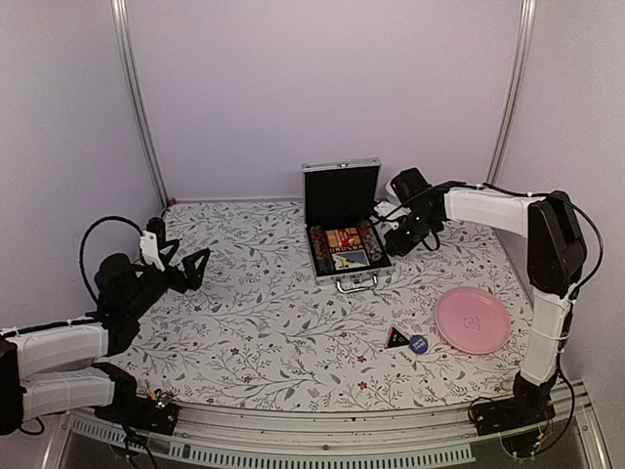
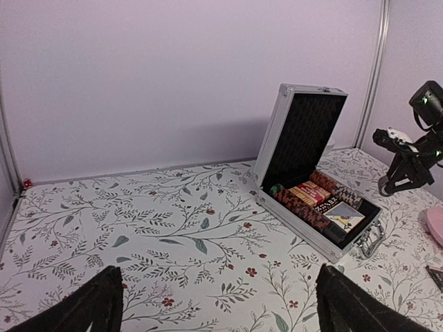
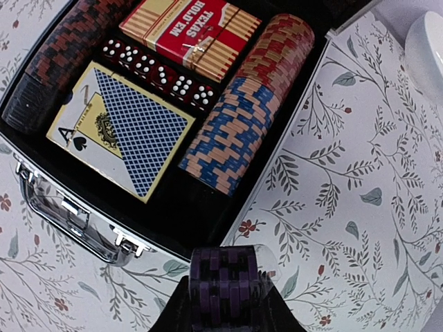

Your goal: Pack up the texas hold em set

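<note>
The silver hinged case stands open at the table's middle back, lid upright. In the right wrist view it holds a card deck box, a loose card deck, red dice, a dark chip row and a red and blue chip row. My right gripper hovers just right of the case, shut on a stack of purple and black chips. My left gripper is open and empty at the far left, its fingertips over bare cloth. A black triangle and blue disc lie near the front.
A pink plate lies at the right, beside the triangle and disc. A white bowl's rim shows right of the case, behind my right arm. The floral cloth covers the table, enclosed by walls.
</note>
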